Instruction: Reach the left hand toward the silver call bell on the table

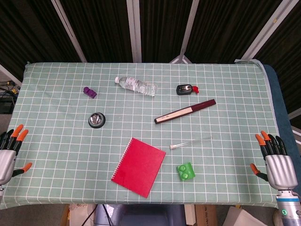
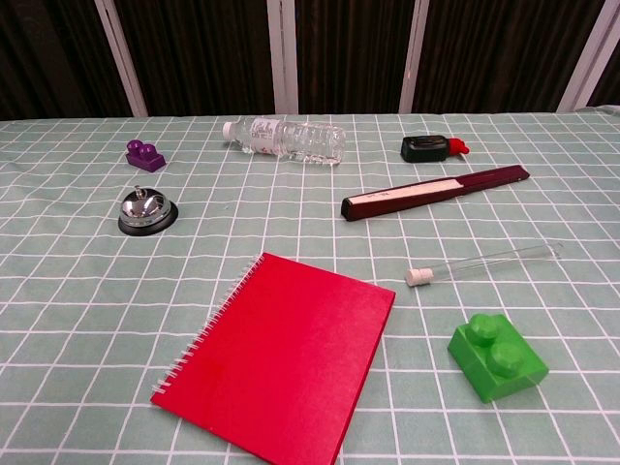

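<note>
The silver call bell on its black base stands left of centre on the green checked tablecloth. My left hand hovers at the table's left edge, well to the left of and nearer than the bell, fingers spread and holding nothing. At the right edge my right hand is likewise open and empty. Neither hand shows in the chest view.
A purple brick and a clear water bottle lie beyond the bell. A red notebook, a green brick, a glass tube, a maroon-and-cream pen case and a black-red item lie to the right.
</note>
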